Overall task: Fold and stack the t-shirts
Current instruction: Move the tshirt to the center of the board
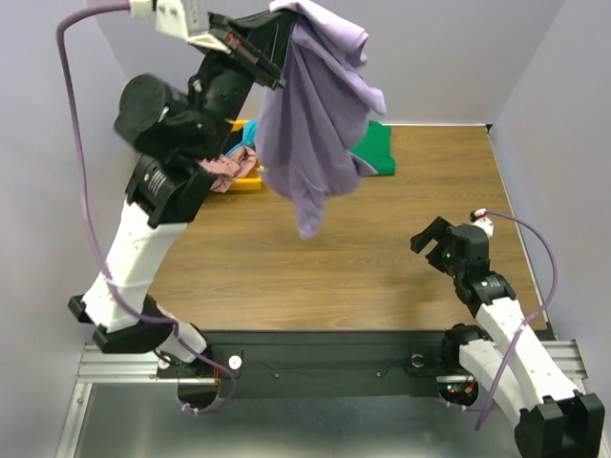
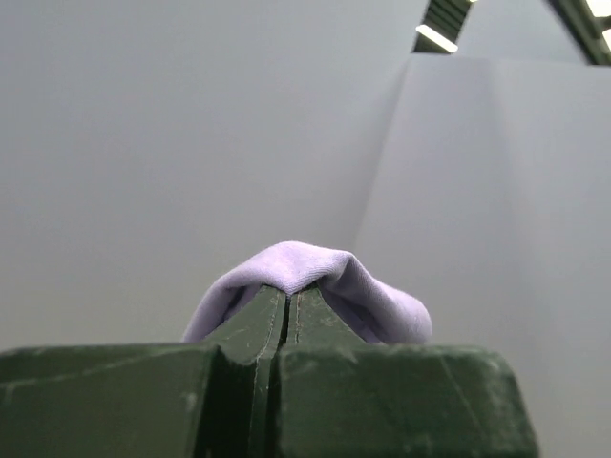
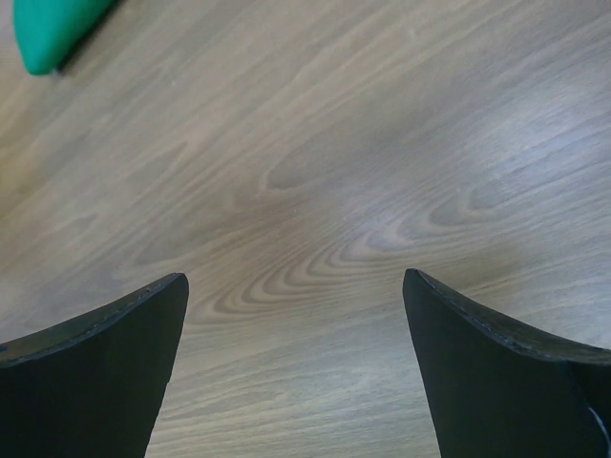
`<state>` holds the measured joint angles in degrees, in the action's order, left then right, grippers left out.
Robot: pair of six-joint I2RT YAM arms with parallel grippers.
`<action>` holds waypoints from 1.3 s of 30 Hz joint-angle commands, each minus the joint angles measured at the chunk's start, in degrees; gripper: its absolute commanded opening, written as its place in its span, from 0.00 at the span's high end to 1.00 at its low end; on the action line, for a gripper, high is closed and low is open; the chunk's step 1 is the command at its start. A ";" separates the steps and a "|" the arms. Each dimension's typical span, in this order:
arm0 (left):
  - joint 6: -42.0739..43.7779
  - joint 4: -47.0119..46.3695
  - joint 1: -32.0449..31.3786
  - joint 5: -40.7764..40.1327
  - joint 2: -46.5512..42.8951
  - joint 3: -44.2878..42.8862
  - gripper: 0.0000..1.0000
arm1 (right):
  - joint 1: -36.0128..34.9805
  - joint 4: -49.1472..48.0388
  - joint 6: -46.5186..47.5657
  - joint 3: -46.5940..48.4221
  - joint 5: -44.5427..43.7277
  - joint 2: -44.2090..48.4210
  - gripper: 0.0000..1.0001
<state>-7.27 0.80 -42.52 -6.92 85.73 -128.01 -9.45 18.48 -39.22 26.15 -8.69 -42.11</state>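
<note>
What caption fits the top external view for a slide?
Left gripper holds the lavender t-shirt high over the wooden table; right gripper hangs open at the right.

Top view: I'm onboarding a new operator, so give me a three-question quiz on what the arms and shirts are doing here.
1. True or false: the right gripper is shut.
2. The left gripper holds: A) the purple shirt B) a cup C) nothing.
3. What colour is the shirt lying flat on the table beyond the hanging one?
Key: 1 false, it is open; 2 A; 3 green, the green shirt.
</note>
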 commanded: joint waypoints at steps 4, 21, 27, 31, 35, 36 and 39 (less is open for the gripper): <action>0.34 -6.78 -11.26 -8.97 -6.71 8.71 1.00 | -0.30 8.21 -1.64 9.17 -11.60 7.47 0.00; -27.98 13.42 5.51 -15.49 8.04 38.98 0.19 | -0.39 10.98 3.18 10.42 5.58 -2.97 0.00; -24.46 9.84 7.28 -15.05 4.81 43.88 0.02 | -7.65 4.64 2.93 7.95 14.14 -4.65 0.00; -25.69 6.41 7.45 -16.72 -3.01 55.01 0.02 | -23.12 -0.28 1.35 8.12 10.72 -7.80 0.00; -30.87 8.68 7.63 -19.79 -12.49 65.04 0.01 | -40.88 -2.30 -2.43 11.19 1.15 -18.07 0.00; -33.14 8.96 7.63 -20.93 -14.00 67.08 0.02 | -46.56 -2.57 -3.05 12.16 -1.48 -23.49 0.00; -36.84 10.36 7.80 -22.26 -19.72 74.03 0.01 | -53.99 -2.92 -5.33 16.99 -4.23 -34.33 0.00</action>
<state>-38.04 9.19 -35.11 -25.30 70.08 -59.72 -55.96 18.83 -40.91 37.34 -5.48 -66.85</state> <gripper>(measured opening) 0.985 0.998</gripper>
